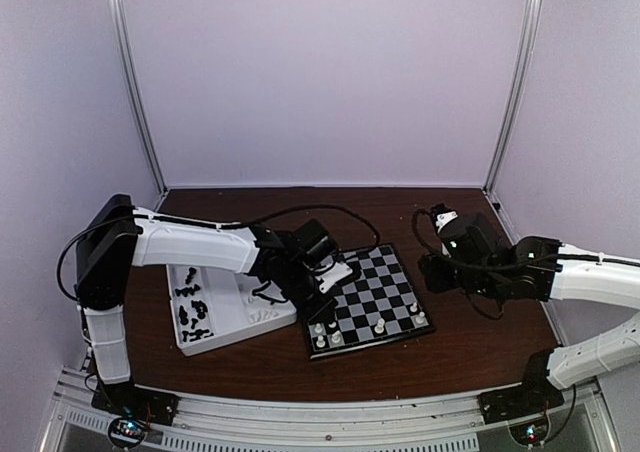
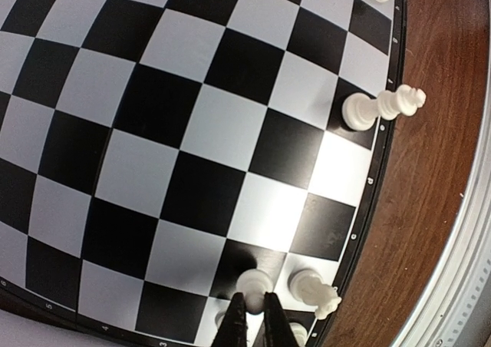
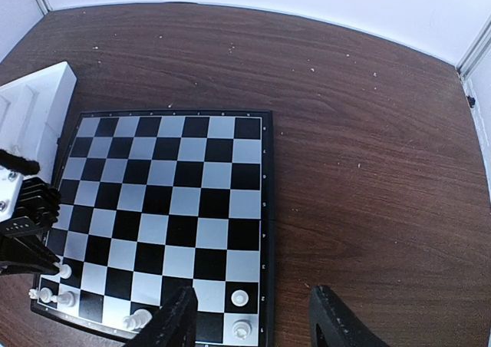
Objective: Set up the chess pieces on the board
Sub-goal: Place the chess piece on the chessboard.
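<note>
Brown surface (image 1: 300, 372) with the board (image 1: 385, 277) sitting near the middle, turned a bit off-square. There's a white tray (image 1: 255, 317) just to its left, touching or nearly so (can't tell which), with black pieces (image 1: 192, 312) lying in its compartments. A handful of white pieces (image 1: 379, 326) stand along the board's near edge, mostly bunched at the near-left corner. The left gripper (image 1: 322, 307) is down low right over that corner — the right gripper (image 1: 428, 272) hangs just off the board's right side.

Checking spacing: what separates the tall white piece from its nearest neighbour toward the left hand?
Two bare squares of the board, seen in the left wrist view.
</note>
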Robot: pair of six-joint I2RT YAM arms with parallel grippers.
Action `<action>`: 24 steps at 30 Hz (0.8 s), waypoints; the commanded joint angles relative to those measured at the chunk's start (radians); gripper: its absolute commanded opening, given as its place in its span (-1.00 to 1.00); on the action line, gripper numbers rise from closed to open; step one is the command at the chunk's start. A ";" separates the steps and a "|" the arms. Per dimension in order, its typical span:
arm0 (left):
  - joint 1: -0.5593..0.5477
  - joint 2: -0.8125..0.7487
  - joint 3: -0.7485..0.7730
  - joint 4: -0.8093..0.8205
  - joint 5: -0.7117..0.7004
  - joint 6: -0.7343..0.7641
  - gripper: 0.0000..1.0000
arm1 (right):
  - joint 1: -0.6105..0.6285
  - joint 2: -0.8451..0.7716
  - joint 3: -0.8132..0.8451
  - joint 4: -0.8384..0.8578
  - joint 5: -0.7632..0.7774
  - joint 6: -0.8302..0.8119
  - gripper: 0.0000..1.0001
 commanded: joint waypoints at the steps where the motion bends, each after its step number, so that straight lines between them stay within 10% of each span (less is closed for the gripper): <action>1: -0.009 0.020 0.025 -0.013 -0.014 0.022 -0.93 | -0.005 -0.011 -0.014 0.006 0.011 0.012 0.04; 24: -0.019 0.042 0.050 -0.020 -0.027 0.025 -0.77 | -0.008 -0.016 -0.020 0.004 0.009 0.016 0.04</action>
